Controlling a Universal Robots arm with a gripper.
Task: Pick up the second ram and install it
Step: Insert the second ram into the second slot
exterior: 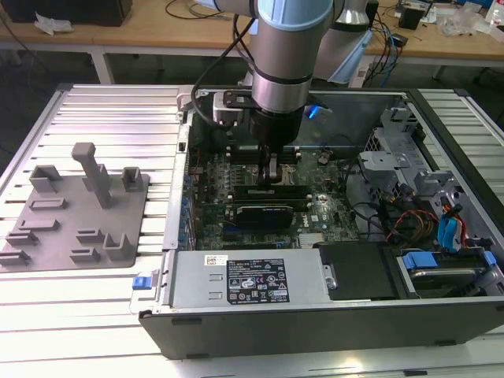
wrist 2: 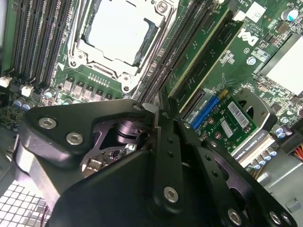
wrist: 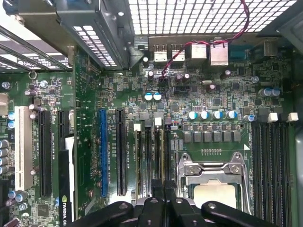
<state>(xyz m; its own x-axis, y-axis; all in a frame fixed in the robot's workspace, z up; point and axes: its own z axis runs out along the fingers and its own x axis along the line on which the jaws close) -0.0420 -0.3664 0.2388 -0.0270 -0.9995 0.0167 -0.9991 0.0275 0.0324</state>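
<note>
end effector [wrist: 164, 188] clamps second ram [wrist: 162, 156] at motherboard [wrist: 213, 94]

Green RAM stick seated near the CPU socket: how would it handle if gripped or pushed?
The RAM stick looks thin and flat, so probably light and stiff lengthwise but bendable sideways. Bare chips suggest fragility. Seated upright on edge, it likely resists a gentle push.
</note>
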